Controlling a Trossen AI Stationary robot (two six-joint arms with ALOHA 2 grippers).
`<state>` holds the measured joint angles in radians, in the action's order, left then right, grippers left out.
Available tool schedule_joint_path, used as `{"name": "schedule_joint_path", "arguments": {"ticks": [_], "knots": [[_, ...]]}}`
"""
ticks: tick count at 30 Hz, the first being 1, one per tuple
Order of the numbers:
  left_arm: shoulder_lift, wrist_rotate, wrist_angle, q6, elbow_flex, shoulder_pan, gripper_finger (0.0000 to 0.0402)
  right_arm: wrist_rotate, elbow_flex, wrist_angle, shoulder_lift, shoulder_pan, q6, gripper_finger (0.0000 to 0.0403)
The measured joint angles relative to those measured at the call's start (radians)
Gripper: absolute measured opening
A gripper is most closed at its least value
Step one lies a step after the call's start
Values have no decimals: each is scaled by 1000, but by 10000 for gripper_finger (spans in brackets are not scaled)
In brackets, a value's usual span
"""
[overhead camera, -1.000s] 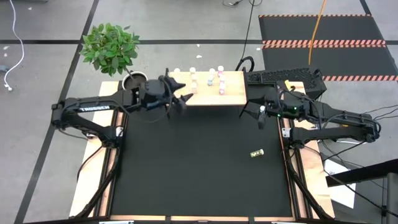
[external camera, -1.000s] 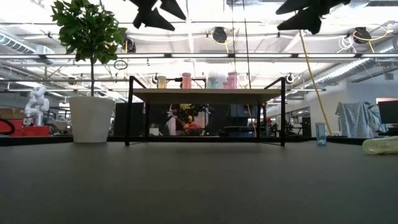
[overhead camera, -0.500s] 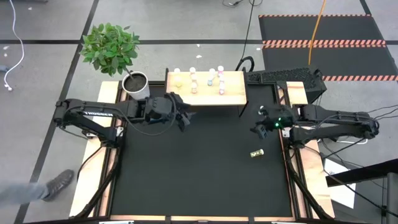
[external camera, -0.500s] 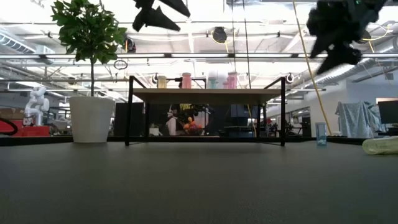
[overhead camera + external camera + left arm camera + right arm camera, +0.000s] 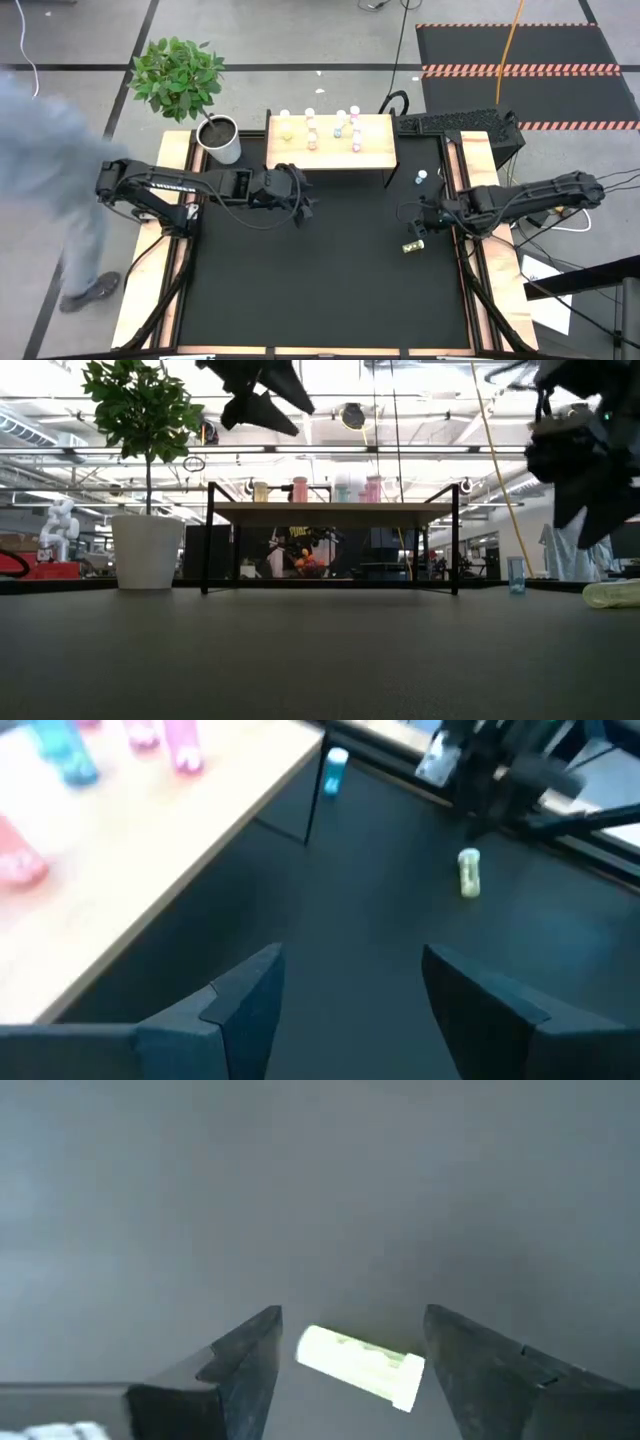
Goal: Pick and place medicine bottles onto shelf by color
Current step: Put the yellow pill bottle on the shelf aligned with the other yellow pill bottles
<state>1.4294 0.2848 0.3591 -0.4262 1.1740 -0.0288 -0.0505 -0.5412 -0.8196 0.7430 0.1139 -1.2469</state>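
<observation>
Most of the sorting looks done: the light wooden shelf (image 5: 372, 158), upper centre, carries several bottles. The spread right gripper (image 5: 413, 228) hangs over a yellow bottle lying flat (image 5: 412, 246); a teal bottle (image 5: 420, 180) stands nearby. The left gripper (image 5: 305, 208) waits, spread, mid-table.

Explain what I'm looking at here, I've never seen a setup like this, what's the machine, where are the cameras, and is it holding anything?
It is a robot with two dark arms working at a black table. One picture looks straight down, one looks level across the tabletop, and two come from cameras on the wrists. At the far edge stands a small wooden shelf carrying tiny medicine bottles, with a potted plant beside it. A yellow bottle lies on its side on the table, and a blue bottle stands near the shelf. The right hand is open around the yellow bottle, not yet gripping it. The left hand is open and empty, in front of the shelf. A blurred person passes on the left.
</observation>
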Motion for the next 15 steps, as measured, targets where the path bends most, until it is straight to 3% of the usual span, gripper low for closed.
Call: {"name": "schedule_joint_path", "arguments": {"ticks": [9,15], "knots": [[29,0,35,28,2,6,237,143,150,-10,2,-1,-214,204],[28,0,119,94,2,6,237,229,236,113,-1,-2,-261,197]]}}
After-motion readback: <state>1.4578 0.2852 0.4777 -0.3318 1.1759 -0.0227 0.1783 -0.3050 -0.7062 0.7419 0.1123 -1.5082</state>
